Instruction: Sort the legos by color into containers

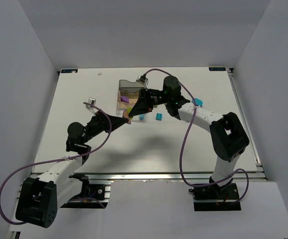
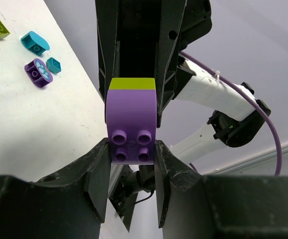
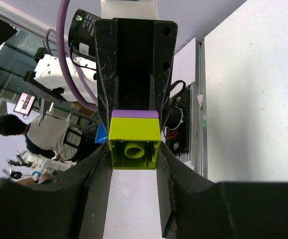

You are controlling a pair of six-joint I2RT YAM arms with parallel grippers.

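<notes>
Left claw (image 2: pixel 131 149): clamping a purple brick (image 2: pixel 131 117) by its sides.
Right claw (image 3: pixel 134 155): clamping a lime brick (image 3: pixel 134 133), which is sticking to the purple one.
Joined pair: hanging above the tabletop (image 1: pixel 194 149), on the near side of the grey bin (image 1: pixel 130 87).
Loose cyan brick (image 1: pixel 158 116): lying right of and nearer than that bin.

tbl: white table (image 1: pixel 84 144) | bins (image 1: pixel 129 85) mid-rear | cyan legos (image 1: pixel 158 117) loose nr bins

light: bright, even | shadows: soft | near foreground: slightly blurred
</notes>
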